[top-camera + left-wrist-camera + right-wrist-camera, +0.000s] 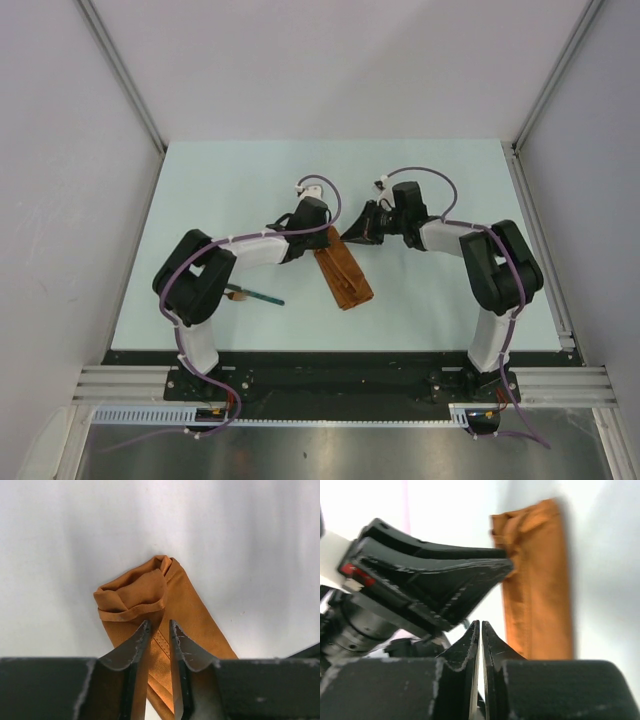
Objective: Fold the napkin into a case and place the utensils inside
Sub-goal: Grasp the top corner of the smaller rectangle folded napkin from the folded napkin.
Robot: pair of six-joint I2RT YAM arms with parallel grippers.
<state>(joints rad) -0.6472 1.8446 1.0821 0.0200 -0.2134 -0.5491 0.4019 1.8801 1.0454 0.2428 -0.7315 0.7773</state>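
Table [240, 190], pale green top. White walls [60, 200] along its left, far and right edges; aluminium posts [119, 70] at both far corners. Black base plate [340, 385] and aluminium rails [120, 382] along the near edge.

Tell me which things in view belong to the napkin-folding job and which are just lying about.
Part of the job:
folded orange napkin case
left gripper, open over the case
right gripper, shut

Just there:
teal-handled utensil
table
aluminium frame rail
purple cable
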